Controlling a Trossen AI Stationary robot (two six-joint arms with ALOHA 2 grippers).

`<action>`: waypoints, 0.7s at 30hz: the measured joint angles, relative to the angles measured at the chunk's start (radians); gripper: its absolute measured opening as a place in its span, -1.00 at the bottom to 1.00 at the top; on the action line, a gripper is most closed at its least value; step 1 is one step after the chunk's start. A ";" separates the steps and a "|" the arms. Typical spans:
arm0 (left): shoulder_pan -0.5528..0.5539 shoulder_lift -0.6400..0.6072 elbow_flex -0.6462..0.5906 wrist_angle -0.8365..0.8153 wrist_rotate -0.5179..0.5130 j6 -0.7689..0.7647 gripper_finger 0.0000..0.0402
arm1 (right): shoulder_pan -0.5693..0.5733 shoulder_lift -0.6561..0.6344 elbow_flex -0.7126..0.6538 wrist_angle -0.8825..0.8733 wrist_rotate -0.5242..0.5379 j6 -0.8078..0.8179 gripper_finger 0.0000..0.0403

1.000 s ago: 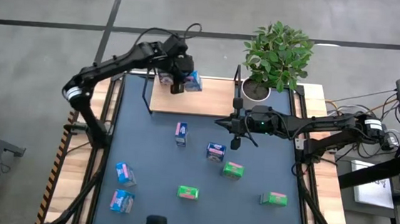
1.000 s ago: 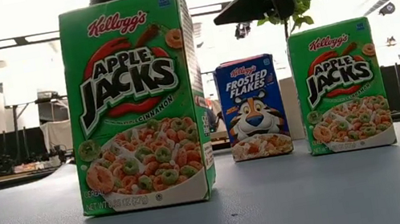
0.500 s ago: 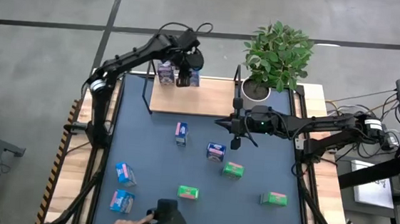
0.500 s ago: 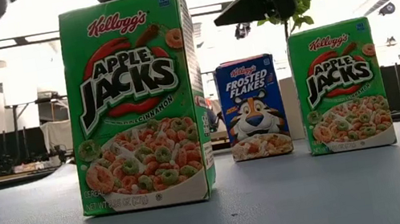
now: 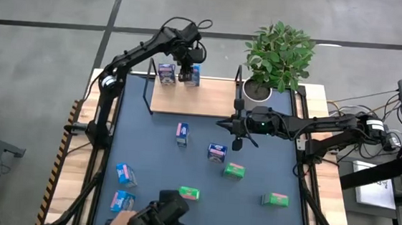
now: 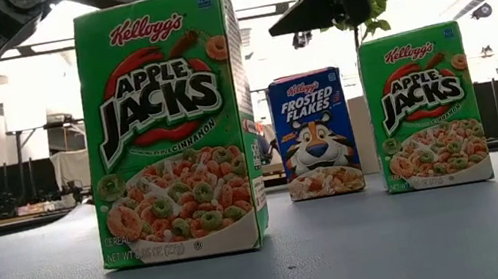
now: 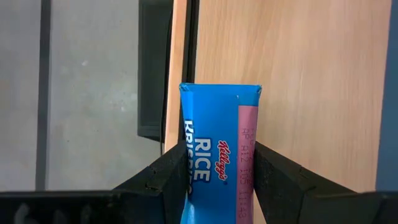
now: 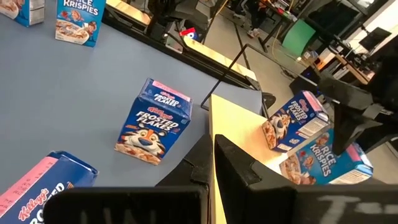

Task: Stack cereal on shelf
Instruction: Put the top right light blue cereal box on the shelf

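While the left gripper sits at the shelf's far edge, its fingers are clamped on both broad sides of a light blue Rice Krispies box, seen upright on the shelf board in the high view. Wrist view shows this box right along the board's back edge, floor beyond it. Just beside it on the board stands a purple box, near the same far edge and close to the black wire frame end. Rest of the board is bare wood toward the plant pot at its other end.

Right gripper hangs above the mat just off the shelf's front edge, near the pot side; its fingers are together.

Loose cereal on the blue mat: a Frosted Flakes box and another dark blue one mid-table, well apart from each other; a green Apple Jacks box just below that; two more green boxes and near the front edge; two light blue boxes and near the left edge. Wide open mat between shelf front and these boxes on the left side.

A person's hand holding a dark object shows at the front edge.
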 joint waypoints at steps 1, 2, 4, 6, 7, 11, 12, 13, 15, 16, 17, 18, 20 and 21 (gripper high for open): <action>0.002 0.000 -0.003 -0.001 0.000 0.000 -0.28 | 0.000 0.000 0.000 0.000 0.000 0.001 -0.96; 0.004 0.000 -0.006 0.000 0.000 0.000 -0.28 | 0.000 0.000 0.000 -0.001 0.000 0.001 -0.96; 0.006 0.000 -0.013 0.007 0.011 0.000 -0.28 | 0.000 0.000 0.000 -0.003 0.000 0.003 -0.96; 0.006 0.000 -0.018 0.018 0.037 0.000 -0.27 | 0.000 0.000 0.000 -0.004 0.000 0.006 -0.96; 0.006 0.000 -0.021 0.016 0.043 0.000 -0.27 | 0.000 0.000 0.000 -0.005 0.000 0.006 -0.96; 0.005 0.001 -0.024 0.017 0.047 0.000 -0.27 | 0.000 0.000 0.000 -0.005 0.000 0.006 -0.96; 0.005 0.001 -0.024 0.018 0.047 0.000 -0.27 | 0.000 0.000 0.000 -0.005 0.000 0.006 -0.96; 0.006 0.001 -0.025 0.021 0.046 -0.001 -0.27 | 0.000 0.000 0.000 -0.005 0.000 0.006 -0.96; 0.006 0.002 -0.029 0.031 0.046 -0.001 -0.27 | 0.000 0.000 0.000 -0.005 0.000 0.006 -0.96; 0.006 0.002 -0.030 0.030 0.046 -0.001 -0.27 | 0.000 0.000 0.000 -0.005 0.000 0.006 -0.96; 0.006 0.002 -0.031 0.030 0.046 -0.001 -0.27 | 0.000 0.000 0.000 -0.006 0.000 0.006 -0.96; 0.006 0.002 -0.031 0.031 0.046 -0.001 -0.27 | 0.000 0.000 0.000 -0.006 0.000 0.006 -0.96; 0.006 0.002 -0.032 0.034 0.046 -0.003 -0.27 | 0.000 0.000 0.000 -0.006 0.000 0.006 -0.96; 0.006 0.002 -0.033 0.034 0.046 -0.004 -0.27 | 0.000 0.000 0.000 -0.006 0.000 0.006 -0.96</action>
